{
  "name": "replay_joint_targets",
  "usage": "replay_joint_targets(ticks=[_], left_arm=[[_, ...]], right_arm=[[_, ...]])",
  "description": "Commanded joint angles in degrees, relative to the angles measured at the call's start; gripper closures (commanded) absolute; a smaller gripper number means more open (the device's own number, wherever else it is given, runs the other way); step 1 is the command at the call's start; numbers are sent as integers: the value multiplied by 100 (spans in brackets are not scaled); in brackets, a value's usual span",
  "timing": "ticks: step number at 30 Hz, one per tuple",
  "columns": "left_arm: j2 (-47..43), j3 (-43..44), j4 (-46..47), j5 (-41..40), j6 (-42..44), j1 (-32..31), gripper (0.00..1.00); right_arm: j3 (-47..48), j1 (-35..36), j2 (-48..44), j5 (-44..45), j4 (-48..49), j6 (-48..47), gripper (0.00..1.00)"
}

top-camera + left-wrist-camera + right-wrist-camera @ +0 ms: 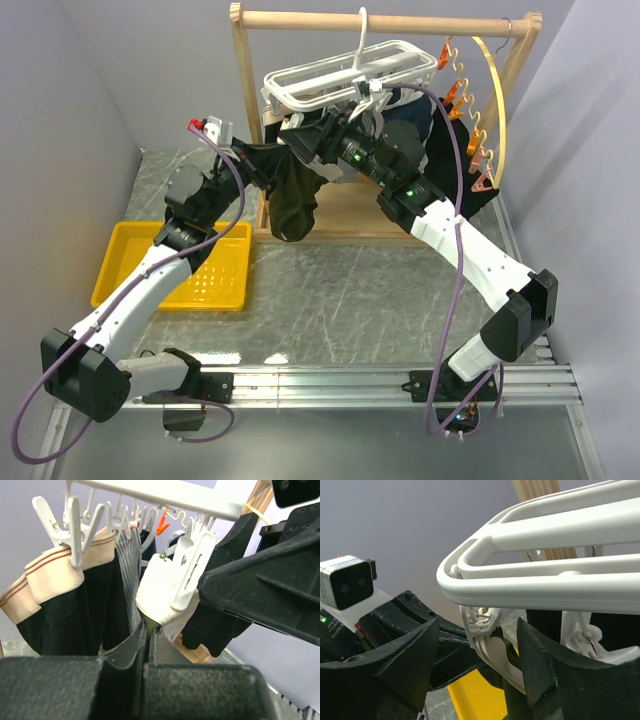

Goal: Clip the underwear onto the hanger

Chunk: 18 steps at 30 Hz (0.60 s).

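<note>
The underwear (293, 200) hangs as a dark olive bundle at about 7 o'clock below the hanger (340, 75), in front of the wooden rack (250, 60). In the left wrist view its beige waistband (157, 587) is raised to the hanger's underside, and one white clip (192, 565) lies over the waistband's right edge. It looks to be biting the cloth, though from this angle I cannot be sure that both clip arms have it.

The left gripper (146, 632) is clenched on the olive fabric just below the waistband and holds it up from 6 o'clock. The right gripper (477, 642) has its jaws spread on either side of that clip, one at 9 o'clock and one at 3 o'clock, and neither seems to be pressing it.

By my reading, the clipping itself is at its end, with the clip let shut on the band. The next move calls for the right arm to draw back from the clip without catching the neighbouring clips or the frame. Then the left gripper should loosen only once the clip is seen to carry the weight. A second clip further along the band would probably hold it more evenly.

At 9 o'clock of the waistband another dark garment (55, 575) with a striped band hangs from its own clip. The yellow tray (120, 262) lies on the table at 8 o'clock of the underwear.
</note>
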Motion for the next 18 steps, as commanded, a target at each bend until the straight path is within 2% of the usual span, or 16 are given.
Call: replay_joint_targets(ticks=[1,6,8,10,11,14,18], left_arm=[[-7,306,-112,118,-64,5,100],[-77,254,-429,83,-3,23,89],[-121,201,-561,92,15,40,79],[-182,157,-632,74,50,49,73],[-217,113,-719,65,67,66,65],[-297,16,-878,39,85,84,56],[-411,-115,-1089,13,94,128,52]], right_arm=[[-9,23,-301,-180,40,-237,29],[-544,-30,-828,-452,-109,-615,26],[-720,-56,-995,-531,-205,-720,26],[-1001,-109,-1258,-628,-267,-843,25],[-1115,-126,-1364,-681,-320,-896,24],[-1520,-205,-1768,-830,-486,-1098,22],[-2144,-372,-2401,-1015,-750,-1335,22]])
